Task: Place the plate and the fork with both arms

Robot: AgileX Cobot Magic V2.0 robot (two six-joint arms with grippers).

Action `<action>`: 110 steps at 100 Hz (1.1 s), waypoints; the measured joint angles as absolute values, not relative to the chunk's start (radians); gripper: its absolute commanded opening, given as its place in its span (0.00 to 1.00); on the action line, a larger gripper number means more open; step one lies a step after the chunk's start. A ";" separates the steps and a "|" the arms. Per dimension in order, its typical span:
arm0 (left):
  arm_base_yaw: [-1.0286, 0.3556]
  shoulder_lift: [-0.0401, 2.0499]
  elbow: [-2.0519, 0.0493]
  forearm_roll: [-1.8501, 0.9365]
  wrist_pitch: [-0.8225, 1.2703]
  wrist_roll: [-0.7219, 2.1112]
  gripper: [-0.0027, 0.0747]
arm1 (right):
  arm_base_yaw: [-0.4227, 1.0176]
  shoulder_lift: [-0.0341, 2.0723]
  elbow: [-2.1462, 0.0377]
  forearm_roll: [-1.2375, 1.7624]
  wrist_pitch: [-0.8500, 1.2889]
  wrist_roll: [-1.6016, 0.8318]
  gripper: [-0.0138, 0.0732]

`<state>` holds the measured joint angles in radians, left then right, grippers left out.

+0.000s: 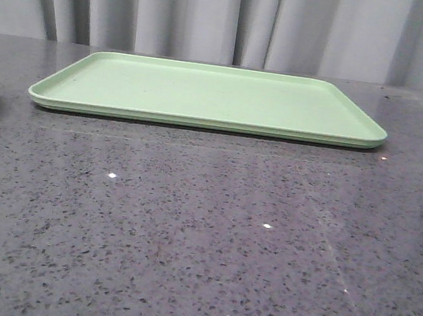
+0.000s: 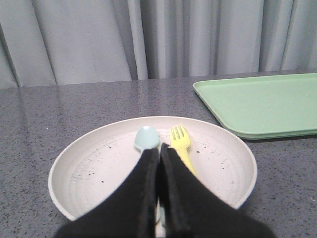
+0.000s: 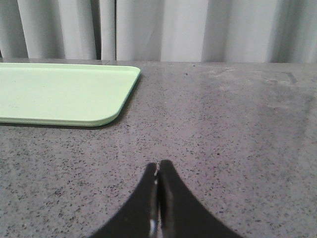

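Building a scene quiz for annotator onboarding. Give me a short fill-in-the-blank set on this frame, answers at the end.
1. The yellow fork lies inside the ____, next to a pale blue spoon.
2. The flat tray on the table is light ____ in colour.
3. The fingers of the left gripper and of the right gripper are pressed ____.
4. Behind the table hangs a grey ____.

Missing words: plate; green; together; curtain.

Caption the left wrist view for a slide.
Closed left gripper above the white plate, which holds the yellow fork and a pale blue spoon; green tray beyond.
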<state>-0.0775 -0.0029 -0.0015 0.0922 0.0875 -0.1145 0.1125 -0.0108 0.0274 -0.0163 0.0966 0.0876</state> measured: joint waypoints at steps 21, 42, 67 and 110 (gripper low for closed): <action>-0.078 -0.003 -0.002 0.092 0.087 -0.115 0.01 | 0.113 -0.011 0.027 -0.016 0.097 0.088 0.08; -0.078 -0.003 -0.002 0.092 0.087 -0.115 0.01 | 0.113 -0.011 0.027 -0.016 0.097 0.088 0.08; -0.078 -0.003 -0.002 0.092 0.087 -0.115 0.01 | 0.113 -0.011 0.027 -0.016 0.095 0.088 0.08; -0.078 -0.003 -0.106 0.050 0.154 -0.115 0.01 | 0.113 -0.011 -0.070 -0.016 0.102 0.088 0.08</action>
<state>-0.0775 -0.0029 -0.1065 0.0496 0.1542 -0.1145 0.1125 -0.0108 -0.0704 -0.0163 0.1024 0.0876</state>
